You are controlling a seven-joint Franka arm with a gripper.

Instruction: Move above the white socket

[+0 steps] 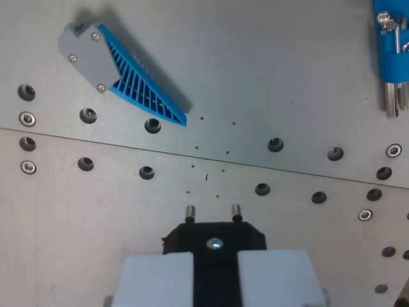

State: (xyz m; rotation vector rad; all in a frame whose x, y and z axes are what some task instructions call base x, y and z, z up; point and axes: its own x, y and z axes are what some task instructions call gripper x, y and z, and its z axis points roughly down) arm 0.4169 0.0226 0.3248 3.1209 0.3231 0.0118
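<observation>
1. Nearest the camera is the gripper [215, 268], at the bottom edge: two pale fingers [156, 278] clamped on a black plug [215, 242] that sits between them, its two metal pins [213, 212] pointing up the picture

2. The plug is gripped and carried, so that part looks done; what is left, as I judge it, is the whole travel to the white socket, since no white socket shows anywhere in this wrist view

3. Where the socket lies I cannot tell; it must be outside the frame, and nothing here hints at a direction

4. Beyond the plug's pins lies a bare stretch of the grey metal plate [255, 77], with a seam running across it and rows of holes [262, 189] and screws; the plug hangs over this, not over any receptacle

5. Well up and toward the wrist view's left of the plug lies a grey-and-blue ribbed part [121, 70], flat on the plate and angled; it is no socket as far as I can make out

6. Far up and toward the wrist view's right of the plug, a blue fixture [390, 45] with metal pieces is cut off by the frame edge, so its nature is unclear

7. The lower parts of the fingers are cut off, and the plug's body is mostly hidden between them
</observation>
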